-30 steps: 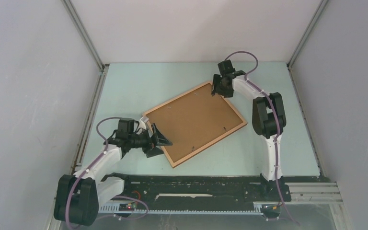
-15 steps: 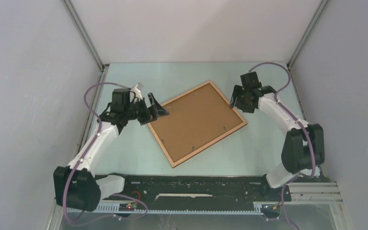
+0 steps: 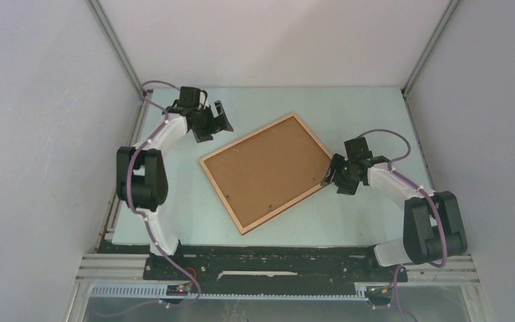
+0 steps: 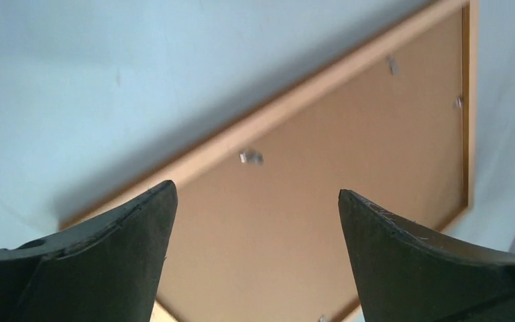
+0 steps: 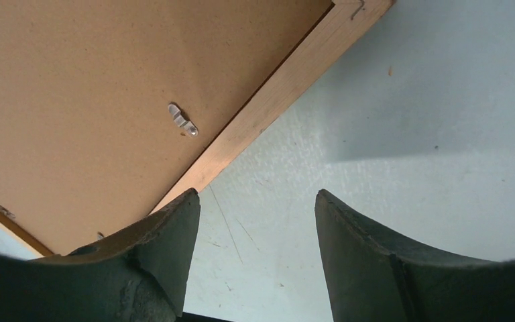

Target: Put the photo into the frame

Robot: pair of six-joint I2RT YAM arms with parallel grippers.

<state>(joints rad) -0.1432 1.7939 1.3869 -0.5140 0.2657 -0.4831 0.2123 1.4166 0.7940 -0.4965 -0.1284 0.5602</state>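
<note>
Both arms have swung since the earlier frame: the left fingers (image 4: 100, 261) now hover off the frame's far-left side, and the right fingers (image 5: 389, 261) hang just beside its right edge. Both sets stand open, holding nothing. We find the frame (image 3: 248, 137) flat on the pale worktop (image 3: 375, 121) between them, face down, with a thin light-wood rim, a matte brown backing board (image 3: 265, 171) and small metal clips (image 5: 182, 119). No photo shows; whether it sits beneath the board we cannot tell.

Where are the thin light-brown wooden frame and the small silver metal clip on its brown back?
thin light-brown wooden frame (image 3: 247, 137): top view, far-left rail.
small silver metal clip (image 5: 182, 119): right wrist view, its middle.
</note>
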